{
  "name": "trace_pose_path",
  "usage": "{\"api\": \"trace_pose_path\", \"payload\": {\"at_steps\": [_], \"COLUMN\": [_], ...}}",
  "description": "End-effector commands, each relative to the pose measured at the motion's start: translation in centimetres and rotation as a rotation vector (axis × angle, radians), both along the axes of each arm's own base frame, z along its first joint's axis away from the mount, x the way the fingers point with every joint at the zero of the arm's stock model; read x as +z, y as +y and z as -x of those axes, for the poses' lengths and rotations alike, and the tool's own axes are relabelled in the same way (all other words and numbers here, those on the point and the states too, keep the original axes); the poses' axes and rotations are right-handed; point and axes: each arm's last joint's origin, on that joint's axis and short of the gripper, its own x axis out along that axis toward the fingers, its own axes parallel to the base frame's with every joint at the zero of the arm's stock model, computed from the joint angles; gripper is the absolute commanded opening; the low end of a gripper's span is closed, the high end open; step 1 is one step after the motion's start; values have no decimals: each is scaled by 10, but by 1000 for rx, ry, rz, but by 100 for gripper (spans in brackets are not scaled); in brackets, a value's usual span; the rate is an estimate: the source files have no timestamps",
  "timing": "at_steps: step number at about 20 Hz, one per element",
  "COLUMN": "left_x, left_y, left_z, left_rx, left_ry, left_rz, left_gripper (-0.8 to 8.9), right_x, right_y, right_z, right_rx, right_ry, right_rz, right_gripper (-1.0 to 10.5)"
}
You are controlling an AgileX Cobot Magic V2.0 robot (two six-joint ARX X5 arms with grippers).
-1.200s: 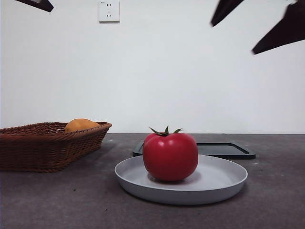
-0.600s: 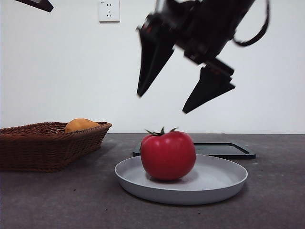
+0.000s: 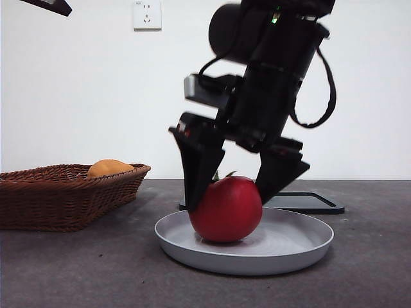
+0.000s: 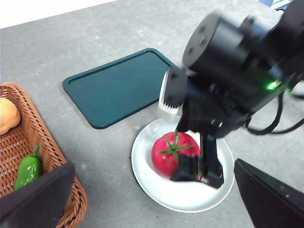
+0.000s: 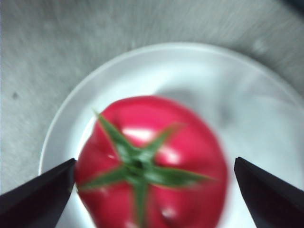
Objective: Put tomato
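Nearest to me, on the grey tabletop (image 3: 77,269), sits a pale grey plate (image 3: 302,247). The tomato (image 3: 226,210) rests on it, left of the plate's middle, round with no clear long axis. Its green stem points upward and leans slightly toward the left.

My right end effector (image 3: 232,183) is down over the tomato, jaws spread, one on each side of the fruit. In the front view the left jaw overlaps the tomato's upper left edge; I cannot tell whether either jaw touches it. My right wrist view looks straight down on the star-shaped stem (image 5: 137,168), with a jaw on either side.

To the left stands a brown wicker basket (image 3: 64,196) holding an orange fruit (image 3: 108,168) and a green pepper (image 4: 27,168). Just behind the plate lies a flat dark tray (image 3: 308,202). My left end effector (image 4: 152,199) waits high above, jaws spread and empty. On the far white wall is a socket (image 3: 146,14).
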Motion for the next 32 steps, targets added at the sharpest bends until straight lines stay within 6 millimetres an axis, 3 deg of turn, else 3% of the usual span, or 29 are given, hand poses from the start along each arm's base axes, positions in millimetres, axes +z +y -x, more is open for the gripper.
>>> {"api": "trace_pose_path", "payload": {"at_steps": [1, 6, 11, 15, 20, 23, 25, 28, 32], "left_x": [3, 3, 3, 3, 3, 3, 3, 3, 3], "left_y": [-1, -1, -1, -1, -1, -1, -1, -1, -1], "left_z": [0, 0, 0, 0, 0, 0, 0, 0, 0], "left_rx": [-1, -1, -1, 0, -1, -1, -1, -1, 0], "left_ry": [-14, -14, -14, -14, -14, -14, -14, -14, -14], "left_rz": [8, 8, 8, 8, 8, 8, 8, 8, 8], "left_gripper": [751, 751, 751, 751, 751, 751, 751, 751, 751], "right_x": [-5, -6, -1, 30, 75, 82, 76, 51, 22], "right_y": [9, 7, 5, 3, -12, -24, -32, -46, -52], "right_z": [0, 1, -4, -22, -68, -106, -138, -182, -201], "right_rx": [30, 18, -7, -9, -118, -175, -214, -261, -270], "right_ry": [5, 1, -33, -88, -216, -235, -232, -199, -153], "right_rz": [15, 46, 76, 72, 36, 35, 48, 23, 13], "right_gripper": [694, 318, 305, 305, 305, 305, 305, 305, 305]}}
